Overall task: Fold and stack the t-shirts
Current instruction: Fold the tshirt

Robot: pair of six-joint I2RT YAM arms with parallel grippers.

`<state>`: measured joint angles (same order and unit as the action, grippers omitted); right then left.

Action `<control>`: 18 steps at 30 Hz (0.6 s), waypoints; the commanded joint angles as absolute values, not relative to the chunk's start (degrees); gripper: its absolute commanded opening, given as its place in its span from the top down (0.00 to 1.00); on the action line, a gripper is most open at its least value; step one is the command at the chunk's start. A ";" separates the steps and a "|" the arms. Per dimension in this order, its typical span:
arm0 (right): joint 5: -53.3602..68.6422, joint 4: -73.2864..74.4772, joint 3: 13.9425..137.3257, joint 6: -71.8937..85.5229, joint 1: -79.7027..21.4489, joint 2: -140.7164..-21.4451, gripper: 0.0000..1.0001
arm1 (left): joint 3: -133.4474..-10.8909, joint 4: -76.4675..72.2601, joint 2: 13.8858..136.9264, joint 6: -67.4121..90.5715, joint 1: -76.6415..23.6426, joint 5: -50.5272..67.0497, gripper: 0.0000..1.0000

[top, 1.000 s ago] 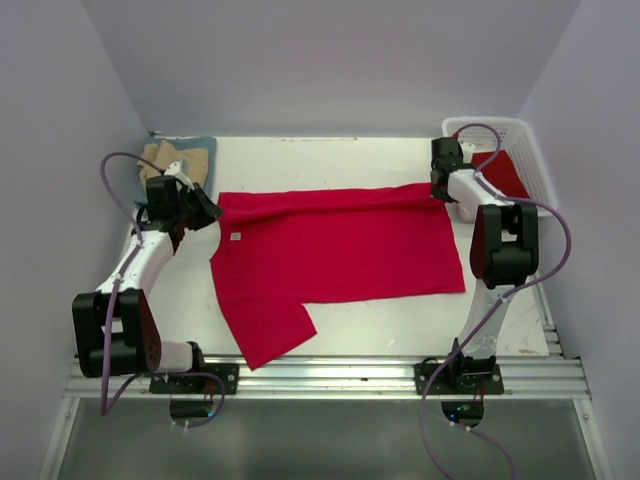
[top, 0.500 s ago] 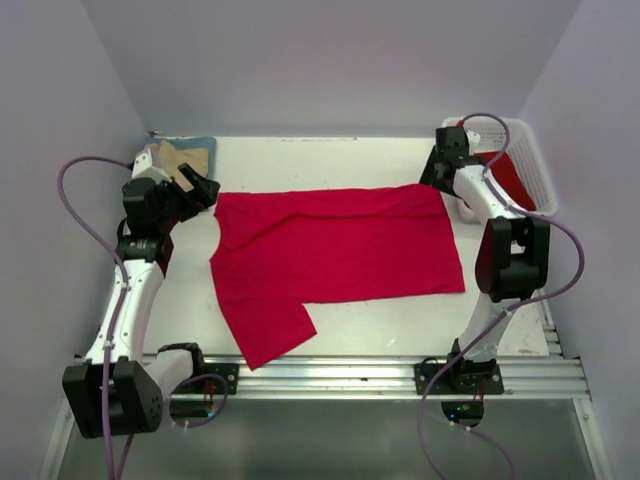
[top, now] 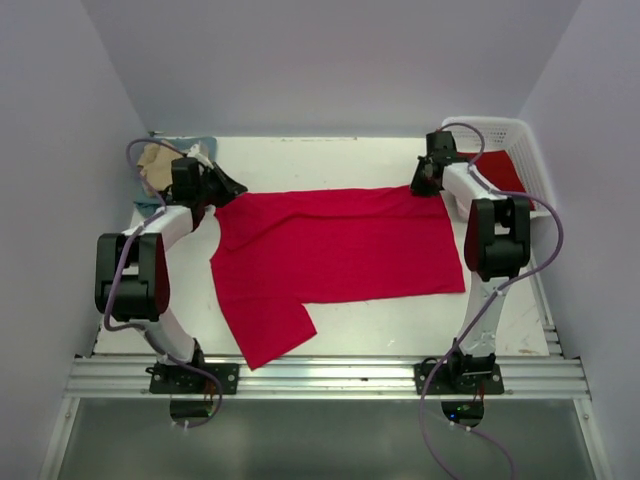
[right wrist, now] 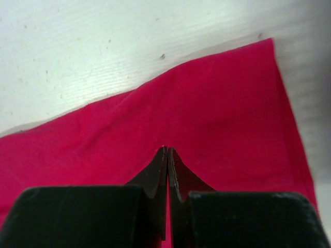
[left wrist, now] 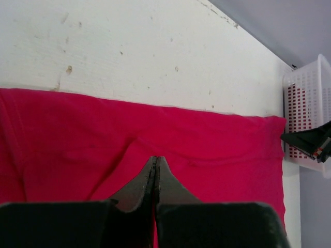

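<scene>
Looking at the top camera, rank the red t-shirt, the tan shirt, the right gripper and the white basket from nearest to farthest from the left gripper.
From the left gripper:
1. red t-shirt, at its fingertips, far left corner of the cloth.
2. tan shirt, just behind it, far left.
3. right gripper, across the shirt, to the right.
4. white basket, far right corner.

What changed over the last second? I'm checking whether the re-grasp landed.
Both grippers opened and lifted off, then came back over the red t-shirt's far edge: the left gripper and right gripper are now shut above the cloth. The shirt's layout, the tan t-shirt and the basket stayed put.
</scene>
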<state>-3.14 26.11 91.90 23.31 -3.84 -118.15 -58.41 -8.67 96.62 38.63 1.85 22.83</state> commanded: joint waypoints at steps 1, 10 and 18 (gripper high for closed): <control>1.32 24.70 92.11 22.41 -4.48 -119.18 1.00 | -60.65 -14.94 98.96 39.99 0.53 23.82 1.00; -1.32 25.14 90.79 23.12 -4.75 -121.20 1.00 | -59.85 -16.88 107.13 40.52 -1.23 22.68 1.00; -3.34 25.75 92.02 24.26 -5.01 -123.39 1.00 | -59.07 -13.36 111.18 41.13 -1.23 19.69 1.00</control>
